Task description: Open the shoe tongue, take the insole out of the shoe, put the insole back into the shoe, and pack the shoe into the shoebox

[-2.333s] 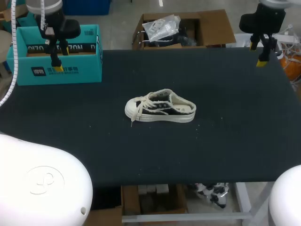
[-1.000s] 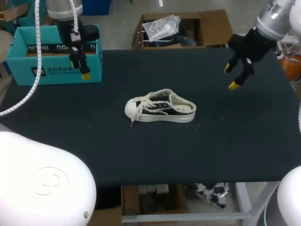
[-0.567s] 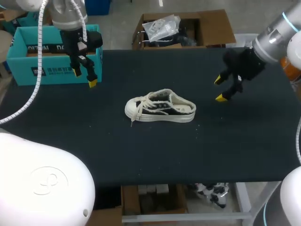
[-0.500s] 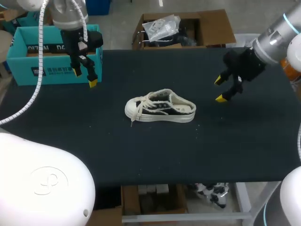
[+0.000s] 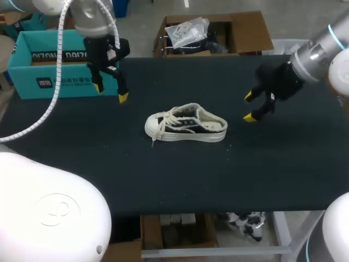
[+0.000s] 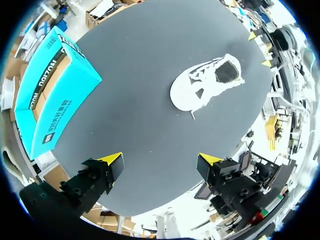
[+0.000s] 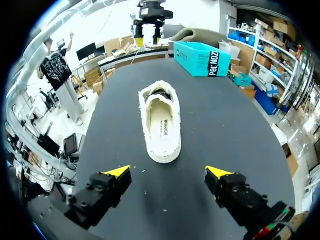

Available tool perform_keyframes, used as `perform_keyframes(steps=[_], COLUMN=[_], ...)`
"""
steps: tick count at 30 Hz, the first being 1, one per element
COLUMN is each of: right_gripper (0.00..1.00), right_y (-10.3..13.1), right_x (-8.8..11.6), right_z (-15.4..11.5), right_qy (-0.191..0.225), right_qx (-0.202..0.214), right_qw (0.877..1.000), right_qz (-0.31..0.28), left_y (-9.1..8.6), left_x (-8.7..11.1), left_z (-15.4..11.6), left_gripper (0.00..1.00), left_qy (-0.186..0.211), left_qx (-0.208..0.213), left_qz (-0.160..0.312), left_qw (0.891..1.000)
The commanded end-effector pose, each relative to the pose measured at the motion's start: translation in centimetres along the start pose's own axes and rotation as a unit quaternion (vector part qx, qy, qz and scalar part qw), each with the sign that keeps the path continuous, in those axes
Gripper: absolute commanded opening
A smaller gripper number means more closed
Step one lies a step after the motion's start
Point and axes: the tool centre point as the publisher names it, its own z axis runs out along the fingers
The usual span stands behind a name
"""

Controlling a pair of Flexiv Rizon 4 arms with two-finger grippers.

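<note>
The shoe (image 5: 185,123) lies on its sole near the middle of the dark bench (image 5: 163,180). Its toe and white laces (image 5: 163,121) point toward the teal shoebox (image 5: 60,76) at the bench's far left corner, and the insole (image 7: 162,125) sits inside it. The left fingers (image 5: 124,97) hang spread above the bench between shoebox and shoe, holding nothing. The right fingers (image 5: 248,117) hover spread near the heel, clear of it, holding nothing.
</note>
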Motion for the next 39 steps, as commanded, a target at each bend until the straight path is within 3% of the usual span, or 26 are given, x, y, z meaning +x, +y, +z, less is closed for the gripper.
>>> perform_keyframes(steps=[1, 8, 21, 39], right_gripper=[1.00, 1.00, 1.00, 1.00], right_y=[-0.7, -0.6, -0.8, 0.1], right_x=[1.1, 1.2, -0.2, 1.2], right_z=[2.5, 5.3, 9.9, 13.0], right_qy=[-0.024, -0.021, -0.002, 0.012], right_qx=[-0.022, -0.048, -0.111, -0.152], right_qw=[0.999, 0.999, 0.994, 0.988], right_qz=[-0.004, 0.003, 0.014, 0.015], left_y=[-2.0, -3.6, -5.7, -6.3], left_x=[2.1, 4.4, 8.8, 10.5], left_z=[0.3, 1.1, 2.4, 3.7], left_gripper=[1.00, 1.00, 1.00, 1.00], left_qy=[0.009, 0.036, 0.045, 0.048], left_qx=[0.001, 0.009, 0.014, 0.015], left_qz=[-0.138, -0.197, -0.180, -0.182], left_qw=[0.990, 0.980, 0.982, 0.982])
